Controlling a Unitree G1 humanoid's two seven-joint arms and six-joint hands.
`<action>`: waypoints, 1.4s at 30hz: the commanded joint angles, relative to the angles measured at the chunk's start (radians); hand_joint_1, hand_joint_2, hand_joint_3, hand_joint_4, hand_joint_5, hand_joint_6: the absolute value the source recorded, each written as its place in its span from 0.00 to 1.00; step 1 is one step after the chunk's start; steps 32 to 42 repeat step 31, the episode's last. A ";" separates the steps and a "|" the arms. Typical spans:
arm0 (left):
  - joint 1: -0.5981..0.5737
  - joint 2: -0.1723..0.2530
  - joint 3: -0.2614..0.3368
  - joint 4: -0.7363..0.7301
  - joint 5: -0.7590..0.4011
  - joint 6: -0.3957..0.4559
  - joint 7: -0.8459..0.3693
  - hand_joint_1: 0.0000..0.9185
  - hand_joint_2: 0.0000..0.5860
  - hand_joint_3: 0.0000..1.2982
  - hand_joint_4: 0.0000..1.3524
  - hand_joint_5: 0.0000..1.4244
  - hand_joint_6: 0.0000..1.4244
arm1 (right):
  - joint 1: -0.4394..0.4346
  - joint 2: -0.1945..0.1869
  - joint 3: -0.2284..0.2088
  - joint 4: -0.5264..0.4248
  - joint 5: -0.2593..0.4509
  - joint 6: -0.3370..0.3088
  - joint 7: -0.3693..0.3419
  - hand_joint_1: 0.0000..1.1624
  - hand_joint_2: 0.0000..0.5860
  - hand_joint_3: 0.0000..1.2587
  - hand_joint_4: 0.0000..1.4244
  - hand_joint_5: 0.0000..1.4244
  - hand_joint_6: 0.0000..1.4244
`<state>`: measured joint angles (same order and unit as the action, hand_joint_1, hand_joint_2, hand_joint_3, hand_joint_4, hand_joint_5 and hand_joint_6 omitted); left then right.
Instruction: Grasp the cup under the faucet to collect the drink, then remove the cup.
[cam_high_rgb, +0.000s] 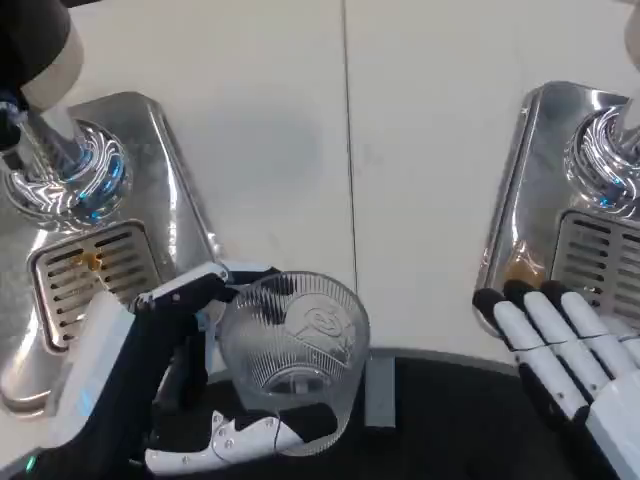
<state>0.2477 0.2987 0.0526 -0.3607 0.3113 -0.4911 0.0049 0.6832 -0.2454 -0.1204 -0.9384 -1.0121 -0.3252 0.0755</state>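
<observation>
A clear ribbed glass cup (293, 355) sits low in the middle of the head view, gripped by my left hand (190, 385), whose fingers wrap its left side and its lower rim. The cup looks empty. At the upper left stands a chrome faucet (55, 160) on a steel drip tray (95, 275) with a slotted grate. The cup is to the right of that tray, away from the faucet. My right hand (560, 350) lies at the lower right with its fingers straight and apart, holding nothing.
A second chrome faucet (610, 160) with its drip tray (530, 200) stands at the upper right, just beyond my right hand. White table (350, 150) lies between the two trays. A dark edge (440, 420) runs along the bottom.
</observation>
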 joint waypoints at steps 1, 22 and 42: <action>-0.004 0.006 0.003 -0.022 -0.031 -0.046 -0.017 0.69 0.00 0.87 0.75 0.96 1.00 | -0.005 0.008 0.020 0.007 -0.003 -0.010 0.017 0.21 0.79 0.02 0.00 0.00 0.09; -0.001 -0.008 0.006 -0.020 -0.036 -0.035 -0.024 0.69 0.00 0.87 0.75 0.96 1.00 | 0.077 0.052 0.021 -0.052 0.003 -0.008 0.043 0.21 0.79 0.03 0.00 0.00 0.10; 0.006 -0.016 0.007 -0.030 -0.029 -0.031 -0.017 0.70 0.00 0.87 0.75 0.96 1.00 | 0.047 0.064 0.030 -0.044 -0.007 0.000 0.070 0.21 0.79 0.03 0.00 0.00 0.10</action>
